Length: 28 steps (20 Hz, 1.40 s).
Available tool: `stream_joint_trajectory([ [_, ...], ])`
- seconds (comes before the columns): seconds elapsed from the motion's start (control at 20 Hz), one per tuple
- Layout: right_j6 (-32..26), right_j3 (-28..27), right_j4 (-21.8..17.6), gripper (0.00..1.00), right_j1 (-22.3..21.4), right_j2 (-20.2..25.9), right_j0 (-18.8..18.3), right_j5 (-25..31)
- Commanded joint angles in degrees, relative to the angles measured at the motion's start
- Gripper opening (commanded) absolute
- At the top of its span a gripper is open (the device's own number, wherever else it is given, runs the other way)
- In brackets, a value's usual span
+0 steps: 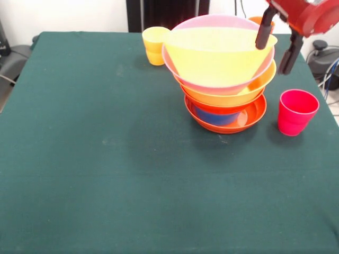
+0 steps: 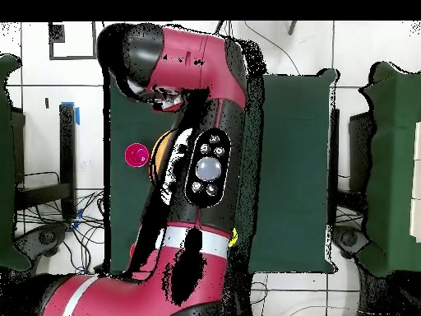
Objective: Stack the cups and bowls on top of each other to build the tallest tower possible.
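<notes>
The tower (image 1: pixel 225 84) stands right of the table's middle. A shallow red-orange bowl (image 1: pixel 249 117) is lowest, with a blue bowl (image 1: pixel 214 115) in it. Above them sit an orange bowl (image 1: pixel 233 97), a pink bowl (image 1: pixel 212 24) and a tilted yellow bowl (image 1: pixel 212 55). My gripper (image 1: pixel 273 58) is open at the tower's right rim. One finger (image 1: pixel 264 29) is over the yellow bowl, the other is outside. A yellow cup (image 1: pixel 154 45) stands at the tower's left. A red-pink cup (image 1: pixel 295 112) stands at its right and also shows in the overhead view (image 2: pixel 136 154). An orange cup (image 1: pixel 257 20) peeks out behind the tower.
The green table (image 1: pixel 106 159) stretches wide to the left and front of the tower. The robot's black pedestal (image 1: pixel 164 13) stands behind it. In the overhead view my arm (image 2: pixel 201 164) covers the tower except a sliver of orange bowl (image 2: pixel 159 151).
</notes>
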Motion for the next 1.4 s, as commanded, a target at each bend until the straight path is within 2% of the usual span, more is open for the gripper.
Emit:
stream_joint_trajectory([
  [0.05,2.9,-1.1,-0.5,1.0,2.3,4.9,-0.2,-0.7],
  [0.55,4.4,-3.1,0.8,1.0,2.2,4.3,0.4,2.1],
  [1.4,7.6,-1.2,3.6,1.0,4.1,4.6,2.0,-6.0],
])
